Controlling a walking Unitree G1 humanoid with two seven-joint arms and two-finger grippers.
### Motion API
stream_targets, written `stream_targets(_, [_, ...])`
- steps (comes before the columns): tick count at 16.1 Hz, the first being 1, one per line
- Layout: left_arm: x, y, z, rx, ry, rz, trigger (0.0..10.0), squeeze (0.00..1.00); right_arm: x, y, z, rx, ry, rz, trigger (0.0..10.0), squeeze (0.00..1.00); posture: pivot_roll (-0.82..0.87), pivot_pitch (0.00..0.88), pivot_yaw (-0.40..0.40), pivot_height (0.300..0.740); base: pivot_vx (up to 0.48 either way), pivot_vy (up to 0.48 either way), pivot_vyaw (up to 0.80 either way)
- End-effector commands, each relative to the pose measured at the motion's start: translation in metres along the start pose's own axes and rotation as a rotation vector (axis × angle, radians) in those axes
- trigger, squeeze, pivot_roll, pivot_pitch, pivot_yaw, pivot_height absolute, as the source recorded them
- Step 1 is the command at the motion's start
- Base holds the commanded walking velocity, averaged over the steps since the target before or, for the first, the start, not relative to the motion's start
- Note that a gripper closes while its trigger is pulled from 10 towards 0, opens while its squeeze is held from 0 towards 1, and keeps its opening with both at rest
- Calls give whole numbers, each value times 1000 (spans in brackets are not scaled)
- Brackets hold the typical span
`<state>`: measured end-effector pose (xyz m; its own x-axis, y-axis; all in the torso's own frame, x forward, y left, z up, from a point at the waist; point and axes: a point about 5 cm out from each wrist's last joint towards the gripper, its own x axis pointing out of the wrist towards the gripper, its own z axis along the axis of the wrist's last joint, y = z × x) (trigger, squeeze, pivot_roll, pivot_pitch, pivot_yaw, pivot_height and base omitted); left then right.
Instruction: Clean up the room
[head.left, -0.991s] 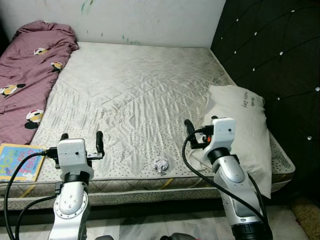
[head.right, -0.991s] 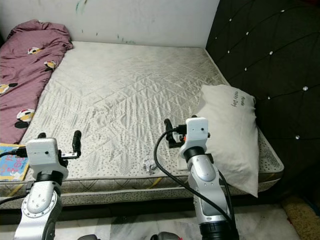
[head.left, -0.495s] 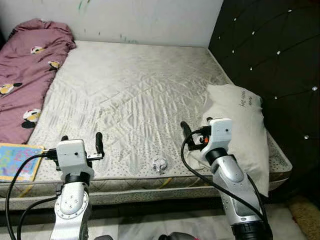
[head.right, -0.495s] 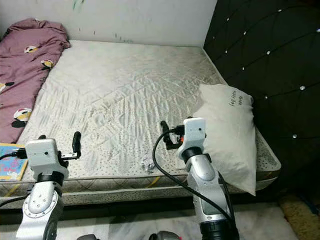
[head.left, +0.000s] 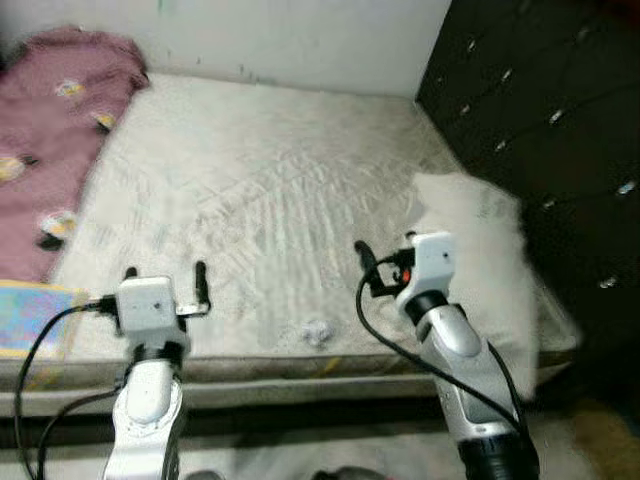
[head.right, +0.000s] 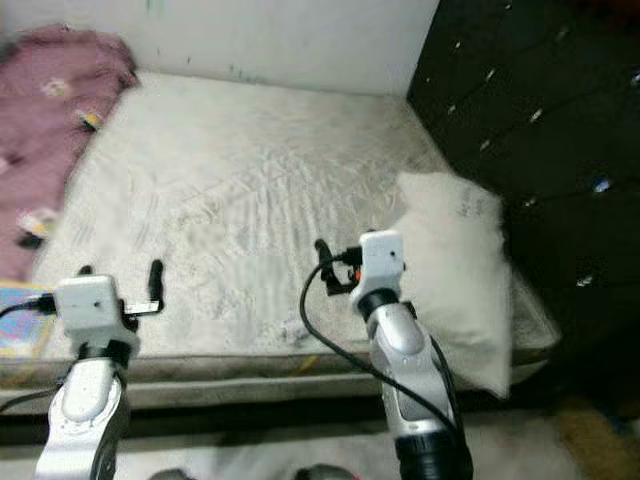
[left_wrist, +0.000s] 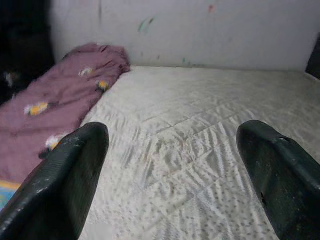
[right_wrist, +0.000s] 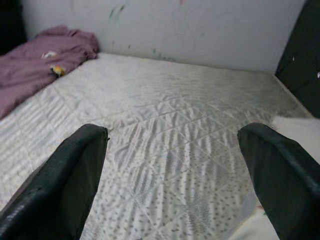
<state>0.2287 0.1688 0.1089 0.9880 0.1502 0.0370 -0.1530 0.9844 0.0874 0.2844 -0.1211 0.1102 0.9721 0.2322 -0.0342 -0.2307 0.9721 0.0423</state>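
A bare quilted mattress (head.left: 270, 170) lies before me, and the head views are blurred. A small crumpled white scrap (head.left: 316, 331) rests near its front edge, between my two arms. A white pillow (head.left: 480, 250) lies at the right side against the dark headboard. A maroon blanket (head.left: 50, 130) is bunched along the left side, and a colourful book (head.left: 30, 318) lies at the front left corner. My left gripper (head.left: 164, 270) is open over the front edge, left of the scrap. My right gripper (head.left: 385, 250) is open beside the pillow. Both hold nothing.
A black tufted headboard (head.left: 540, 120) walls off the right side. A white wall (head.left: 300, 40) with paint marks runs behind the bed. The floor (head.left: 300, 455) in front of the bed is where I stand.
The whole picture has shifted a little and become blurred, so the camera has moved. Both grippers stay open and empty over the mattress's front edge.
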Motion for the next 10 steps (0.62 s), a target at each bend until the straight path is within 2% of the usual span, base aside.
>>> stream_targets(1, [7, -11, 2, 20, -12, -80, 10000, 0, -8, -13, 2, -6, -19, -83, 10000, 0, -57, 20, 2, 740, 0, 0, 0])
stream_targets(2, [12, -16, 2, 24, -11, -127, 10000, 0, -15, -19, 0, -3, -22, -134, 10000, 0, -80, 24, 33, 740, 0, 0, 0])
stream_targets(6, [23, -24, 6, 36, -27, -182, 10000, 0, -23, -24, -2, 5, -26, -207, 10000, 0, -95, 46, 57, 740, 0, 0, 0])
stream_targets(10, [27, -9, 13, 28, -54, -114, 10000, 0, -14, -13, 2, 18, -33, -172, 10000, 0, -46, 50, 27, 740, 0, 0, 0])
